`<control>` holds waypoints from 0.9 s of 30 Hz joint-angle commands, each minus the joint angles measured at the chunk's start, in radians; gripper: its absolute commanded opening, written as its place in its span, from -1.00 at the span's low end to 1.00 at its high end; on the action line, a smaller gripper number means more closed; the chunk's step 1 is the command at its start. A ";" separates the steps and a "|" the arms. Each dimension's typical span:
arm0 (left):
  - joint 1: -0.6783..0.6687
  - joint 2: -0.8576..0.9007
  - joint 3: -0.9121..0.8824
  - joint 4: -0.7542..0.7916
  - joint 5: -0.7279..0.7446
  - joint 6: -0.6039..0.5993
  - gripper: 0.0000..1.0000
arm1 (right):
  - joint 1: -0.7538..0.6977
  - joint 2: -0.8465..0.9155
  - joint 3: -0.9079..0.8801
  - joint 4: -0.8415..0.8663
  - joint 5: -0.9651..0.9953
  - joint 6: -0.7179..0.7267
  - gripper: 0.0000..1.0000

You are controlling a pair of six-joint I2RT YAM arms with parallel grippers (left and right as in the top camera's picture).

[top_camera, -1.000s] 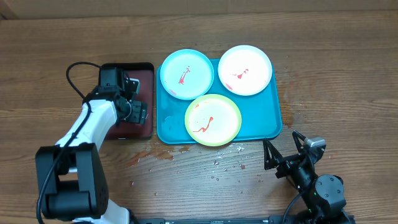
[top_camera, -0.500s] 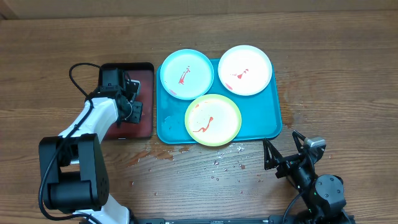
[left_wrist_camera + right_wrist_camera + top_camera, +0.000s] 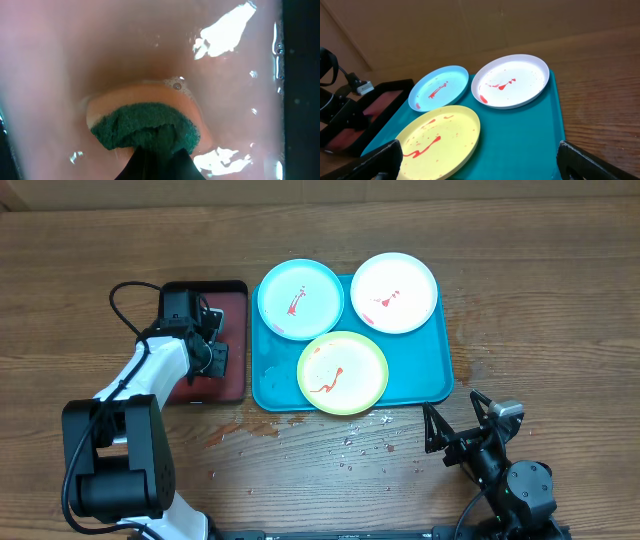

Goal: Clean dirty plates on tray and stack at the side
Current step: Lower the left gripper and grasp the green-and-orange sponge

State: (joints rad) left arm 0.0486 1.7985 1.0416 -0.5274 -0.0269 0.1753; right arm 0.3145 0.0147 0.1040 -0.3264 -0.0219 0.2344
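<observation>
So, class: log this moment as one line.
left end effector: shut on sponge, dipped in black tray | right end effector: open, above table | blue plate, white plate, green plate: smeared, on turquoise tray

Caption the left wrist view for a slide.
Left gripper holds a green-faced sponge in the black tray's reddish liquid.

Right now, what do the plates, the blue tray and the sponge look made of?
The blue plate, green plate and white plate: likely plastic, smooth, thin moulded rims. The tray: plastic too, slight sheen, rounded corners. The sponge: orange foam with a green fibrous scouring layer, wet.
</observation>
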 commanded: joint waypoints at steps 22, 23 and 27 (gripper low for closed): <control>-0.001 -0.208 0.134 -0.250 -0.168 -0.323 -0.92 | -0.003 -0.009 -0.006 0.007 0.004 -0.006 1.00; -0.004 -0.208 0.134 -0.262 -0.203 -0.358 -0.92 | -0.003 -0.009 -0.006 0.007 0.004 -0.006 1.00; -0.013 -0.208 0.134 -0.272 -0.139 -0.345 -0.92 | -0.003 -0.009 -0.006 0.007 0.004 -0.007 1.00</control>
State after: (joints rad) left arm 0.0475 1.5974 1.1633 -0.8001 -0.1730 -0.1326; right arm 0.3149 0.0147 0.1040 -0.3260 -0.0216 0.2344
